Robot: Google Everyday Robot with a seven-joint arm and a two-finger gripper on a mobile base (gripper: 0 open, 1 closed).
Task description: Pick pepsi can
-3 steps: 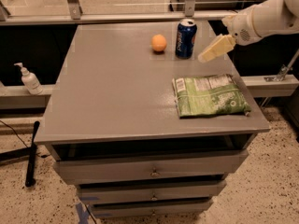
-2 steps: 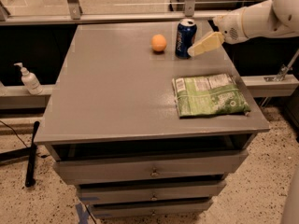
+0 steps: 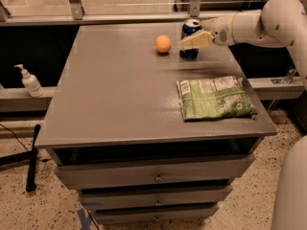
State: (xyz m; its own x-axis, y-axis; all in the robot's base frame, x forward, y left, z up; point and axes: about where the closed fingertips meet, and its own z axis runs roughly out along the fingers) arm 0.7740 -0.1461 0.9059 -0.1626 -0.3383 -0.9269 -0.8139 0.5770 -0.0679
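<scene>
The pepsi can, dark blue with a silver top, stands upright near the back edge of the grey table top, right of centre. An orange sits just left of it. My gripper, pale yellow at the end of the white arm, reaches in from the right and overlaps the front of the can at mid height, covering its middle. Only the can's top and base show.
A flat green snack bag lies on the table's right side, nearer the front edge. The table has drawers below. A soap dispenser stands on a ledge to the left. A glass barrier runs behind the table.
My gripper has moved left from beside the can's right side to the can itself and now overlaps its front. The can, orange and bag have not moved.
</scene>
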